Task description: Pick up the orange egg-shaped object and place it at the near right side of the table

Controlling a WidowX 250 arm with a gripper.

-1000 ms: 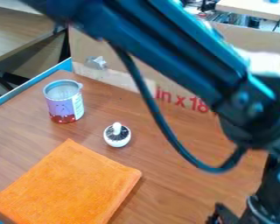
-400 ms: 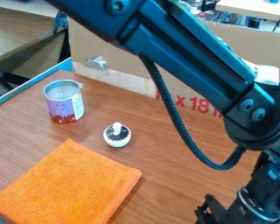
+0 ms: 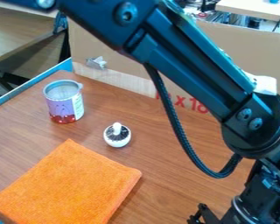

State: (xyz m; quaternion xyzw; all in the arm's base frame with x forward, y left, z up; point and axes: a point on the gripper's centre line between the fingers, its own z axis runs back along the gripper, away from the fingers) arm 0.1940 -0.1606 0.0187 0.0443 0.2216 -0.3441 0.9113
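Camera view: black two-finger gripper (image 3: 205, 215) low, to the right of the orange cloth, apart from it, partly cut off by the bottom edge. Can't tell if it's wide or narrow, or if it has anything in it. Nearest thing is the flat square orange cloth (image 3: 66, 186), lying on the brown wood-grain table (image 3: 171, 188), near edge out of view. Black robot arm (image 3: 183, 65) slants from upper left, over the area beyond the cloth, then bends down on the right; black braided cable (image 3: 176, 120) loops below it. Small round white object with dark top and white knob (image 3: 117, 140) just beyond the cloth, not touching, knob up. Purple-and-red cylindrical can (image 3: 64, 107) upright, open top, farther beyond the cloth, left of the round object. Tan cardboard panel with red print (image 3: 124, 57) well beyond the cloth. Blue table edging (image 3: 25, 88) beyond and left.
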